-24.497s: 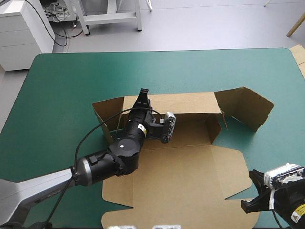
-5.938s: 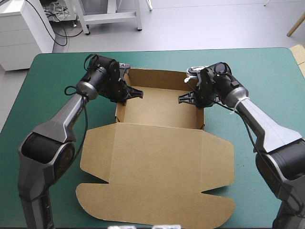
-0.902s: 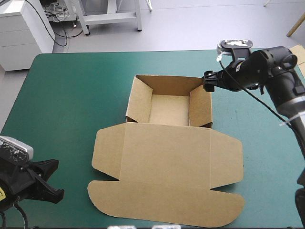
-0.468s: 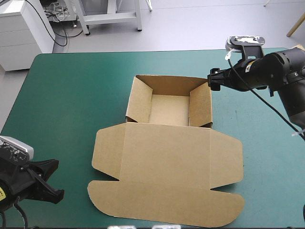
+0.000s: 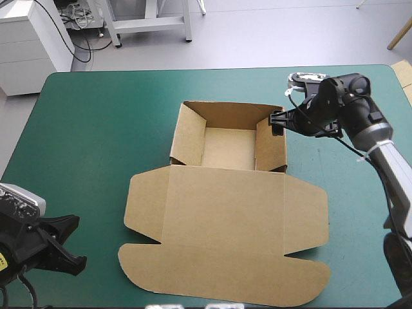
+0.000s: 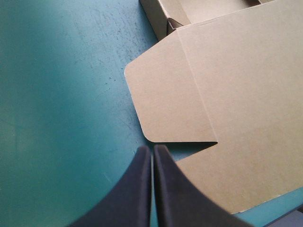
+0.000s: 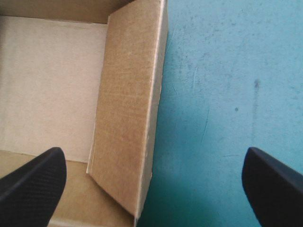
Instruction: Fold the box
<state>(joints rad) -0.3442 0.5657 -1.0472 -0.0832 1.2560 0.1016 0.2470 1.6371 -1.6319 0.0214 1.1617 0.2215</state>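
The brown box (image 5: pixel 228 147) stands mid-table as an open tray with four walls up. Its lid (image 5: pixel 225 232) lies flat toward the table's near edge, side flaps spread. My right gripper (image 5: pixel 277 122) hovers open over the tray's right wall near its far corner. In the right wrist view that wall (image 7: pixel 128 123) runs between the wide-apart fingers of the right gripper (image 7: pixel 154 156), tray floor on one side, cover on the other. My left gripper (image 5: pixel 71 243) sits shut near the table's front left corner. In its wrist view the left gripper (image 6: pixel 152 151) points at the notch beside the lid's left flap (image 6: pixel 165 101).
Bare teal-green cover (image 5: pixel 96 141) lies left of the box, and more lies right of it (image 5: pixel 347 193). An edge of pale board (image 5: pixel 404 72) shows at the table's far right corner.
My right gripper has swung back from beyond the tray's far right corner to over the right wall. The left arm has moved from over the box to the table's near left corner, and the box's walls have been folded up.
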